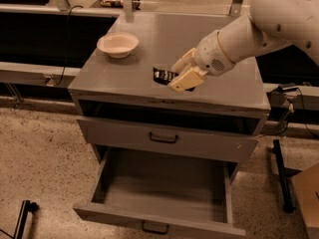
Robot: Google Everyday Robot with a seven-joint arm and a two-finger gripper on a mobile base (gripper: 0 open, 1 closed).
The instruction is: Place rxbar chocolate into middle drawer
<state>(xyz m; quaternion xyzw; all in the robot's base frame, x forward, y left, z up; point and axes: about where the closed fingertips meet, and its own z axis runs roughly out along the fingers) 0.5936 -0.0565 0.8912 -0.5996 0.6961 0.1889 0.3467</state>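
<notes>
The rxbar chocolate (163, 75), a black wrapper with white lettering, is held near its middle between my cream fingers. It sits just above the grey cabinet top (124, 78), near its front edge. My gripper (178, 72) is shut on the bar and reaches in from the right. The middle drawer (164, 183) is pulled wide open below and in front of the bar. It is empty inside, and its black handle (155, 228) is at the bottom edge of the view.
A cream bowl (118, 45) stands at the cabinet top's back left. The shallower handled drawer (164, 139) above the open one is closed, with a dark open slot over it. A black stand (281, 173) and a cardboard box (306, 198) are on the right.
</notes>
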